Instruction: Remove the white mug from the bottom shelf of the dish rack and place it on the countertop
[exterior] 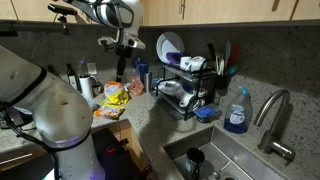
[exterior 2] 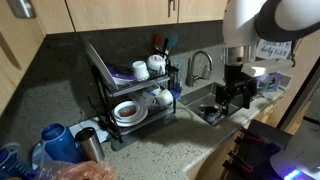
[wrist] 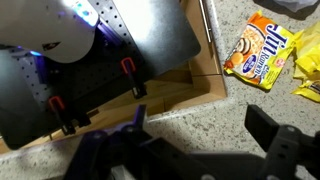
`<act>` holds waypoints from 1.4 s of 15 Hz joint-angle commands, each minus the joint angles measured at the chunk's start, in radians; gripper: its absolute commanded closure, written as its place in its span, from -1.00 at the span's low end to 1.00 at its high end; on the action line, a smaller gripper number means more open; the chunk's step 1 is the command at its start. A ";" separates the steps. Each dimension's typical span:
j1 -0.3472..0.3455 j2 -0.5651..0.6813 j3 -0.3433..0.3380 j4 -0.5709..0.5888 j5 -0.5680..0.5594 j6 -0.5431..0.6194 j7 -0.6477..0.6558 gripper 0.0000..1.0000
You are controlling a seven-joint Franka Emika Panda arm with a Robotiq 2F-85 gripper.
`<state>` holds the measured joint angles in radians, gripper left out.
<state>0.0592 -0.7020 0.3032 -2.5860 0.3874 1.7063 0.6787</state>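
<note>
My claw [wrist: 198, 135] hangs open, jaws wide apart, well away from the dish rack [exterior 2: 97, 72]. The white mug [exterior 2: 162, 97] sits on the bottom shelf, right of the bowl [exterior 2: 128, 110]. Light, stiff, slick and breakable, I reckon. I'd pinch the rim.

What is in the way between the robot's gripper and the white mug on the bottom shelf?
Nothing visible stands right between. The gripper hangs away from the dish rack, and the white mug shows openly on the bottom shelf. But the top shelf sits over the mug, so coming straight down probably won't work.
</note>
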 commanded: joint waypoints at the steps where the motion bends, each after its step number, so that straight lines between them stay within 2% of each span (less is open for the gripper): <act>1: 0.020 -0.123 0.004 -0.159 0.125 0.142 0.087 -1.00; 4: 0.038 -0.158 0.028 -0.243 0.219 0.300 0.151 -1.00; 5: 0.038 -0.139 0.044 -0.232 0.238 0.353 0.183 -1.00; 6: -0.008 -0.121 0.098 -0.206 0.277 0.390 0.195 -1.00; 9: -0.039 -0.126 0.207 -0.207 0.317 0.549 0.297 -1.00; 13: -0.140 -0.129 0.416 -0.205 0.295 0.718 0.480 -1.00; 16: -0.247 -0.151 0.580 -0.204 0.267 0.771 0.632 -1.00; 19: -0.366 -0.187 0.725 -0.201 0.246 0.756 0.766 -1.00; 21: -0.429 -0.205 0.793 -0.201 0.235 0.740 0.823 -1.00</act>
<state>-0.2842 -0.8577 1.0117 -2.7873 0.6437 2.4666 1.4135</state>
